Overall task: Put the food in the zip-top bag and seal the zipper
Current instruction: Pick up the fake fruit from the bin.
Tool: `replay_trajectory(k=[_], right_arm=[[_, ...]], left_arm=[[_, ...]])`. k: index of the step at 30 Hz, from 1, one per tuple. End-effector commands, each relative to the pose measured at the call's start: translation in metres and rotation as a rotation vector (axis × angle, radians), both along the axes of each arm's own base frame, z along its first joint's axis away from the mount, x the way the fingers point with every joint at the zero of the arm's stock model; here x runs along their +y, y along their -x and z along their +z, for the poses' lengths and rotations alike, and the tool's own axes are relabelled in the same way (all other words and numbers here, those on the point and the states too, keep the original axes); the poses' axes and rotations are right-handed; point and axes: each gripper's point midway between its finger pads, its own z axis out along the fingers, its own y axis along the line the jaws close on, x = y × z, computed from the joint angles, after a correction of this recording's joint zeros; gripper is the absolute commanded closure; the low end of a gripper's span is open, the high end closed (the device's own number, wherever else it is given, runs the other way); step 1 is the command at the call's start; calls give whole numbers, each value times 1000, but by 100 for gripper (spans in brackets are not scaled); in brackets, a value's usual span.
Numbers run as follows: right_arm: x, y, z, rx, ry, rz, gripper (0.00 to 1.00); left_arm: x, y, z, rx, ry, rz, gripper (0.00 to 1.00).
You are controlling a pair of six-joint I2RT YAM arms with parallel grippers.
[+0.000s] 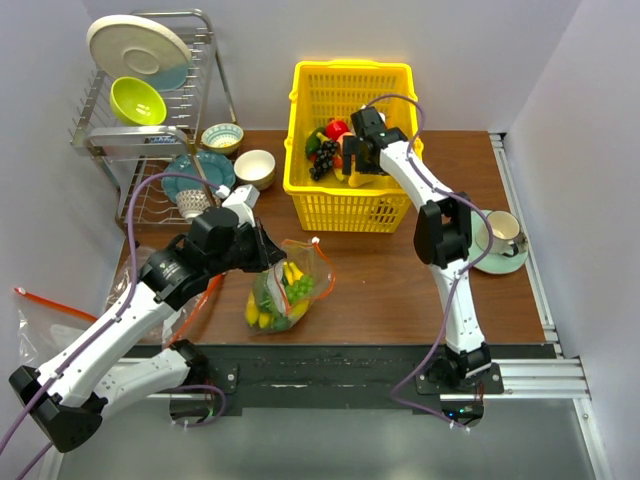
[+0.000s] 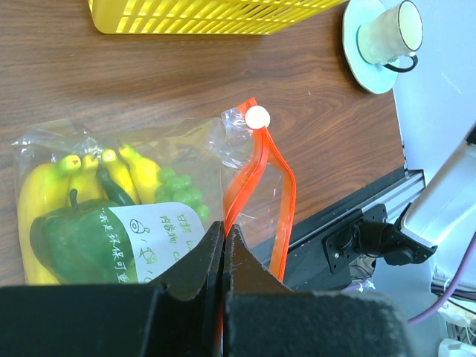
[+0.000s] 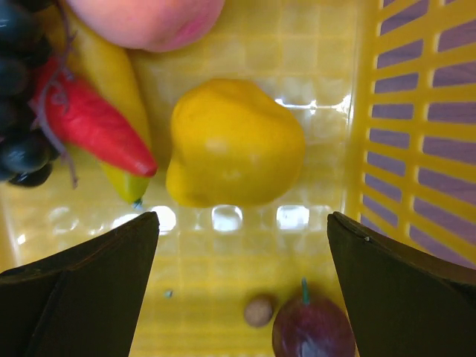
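Note:
The zip-top bag (image 1: 290,290) lies on the table in front of the basket. It holds a yellow banana bunch (image 2: 44,193), green grapes (image 2: 178,190) and a green vegetable piece (image 2: 74,238). My left gripper (image 2: 224,232) is shut on the orange-red zipper (image 2: 262,167) at the bag's mouth; its two strips stand apart beyond the jaws, with a white slider (image 2: 257,117) at the far end. My right gripper (image 3: 242,217) is open and empty inside the yellow basket (image 1: 350,80), just short of a yellow pear-like fruit (image 3: 234,141).
The basket also holds a red pepper (image 3: 89,126), dark grapes (image 3: 22,111), a peach (image 3: 149,18) and a purple fruit (image 3: 312,331). A cup on a saucer (image 1: 500,238) stands right. A dish rack (image 1: 150,90) and bowls (image 1: 255,165) stand back left. Another clear bag (image 1: 40,325) lies far left.

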Motion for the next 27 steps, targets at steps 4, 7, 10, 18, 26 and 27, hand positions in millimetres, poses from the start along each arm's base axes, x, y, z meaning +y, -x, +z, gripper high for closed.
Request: replay_trajectory(k=[4, 7, 10, 18, 26, 27], right_arm=[[-5, -35, -7, -98, -19, -74, 4], [-2, -39, -16, -97, -27, -68, 13], [1, -40, -14, -100, -43, -55, 23], [2, -40, 19, -167, -59, -28, 33], [-5, -46, 37, -213, -4, -9, 1], [-6, -49, 36, -217, 1, -16, 2]], left_arm=[[-2, 0, 13, -43, 31, -12, 100], [-2, 1, 11, -42, 28, -11, 100], [-1, 1, 11, -39, 29, -8, 100], [-1, 1, 13, -40, 39, -5, 100], [0, 3, 16, -42, 43, -1, 100], [0, 3, 16, -41, 42, -3, 100]])
